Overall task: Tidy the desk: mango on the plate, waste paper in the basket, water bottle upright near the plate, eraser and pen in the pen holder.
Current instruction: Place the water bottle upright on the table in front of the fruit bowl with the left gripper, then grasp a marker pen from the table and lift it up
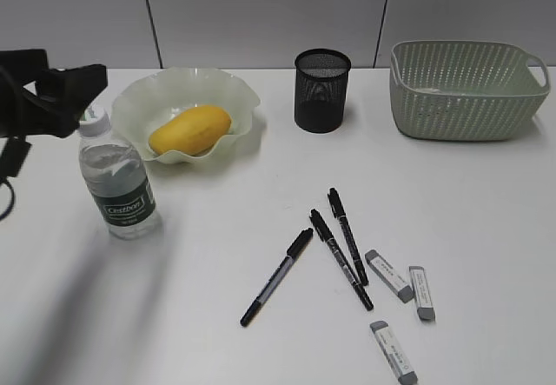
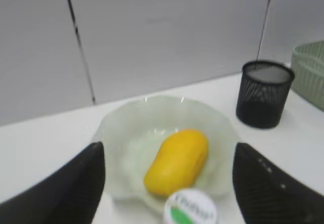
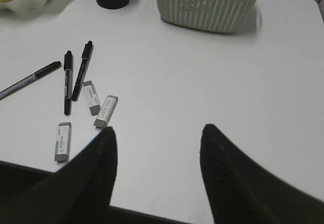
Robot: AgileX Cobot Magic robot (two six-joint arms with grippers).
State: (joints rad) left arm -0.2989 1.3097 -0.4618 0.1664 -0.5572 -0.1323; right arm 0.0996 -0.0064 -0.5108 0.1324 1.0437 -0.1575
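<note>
My left gripper (image 2: 167, 183) jaws spread, above upright water bottle (image 1: 117, 181) | right gripper (image 3: 157, 168) open, empty | mango (image 1: 189, 130) on plate (image 1: 143, 98)

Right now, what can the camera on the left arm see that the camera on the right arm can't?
Only the left wrist view shows the water bottle, its white cap just below the open left gripper, and the whole mango.

Only the right wrist view shows three pens and three erasers on the desk, beyond the open right gripper.

Both show the plate, the pen holder and the basket.
</note>
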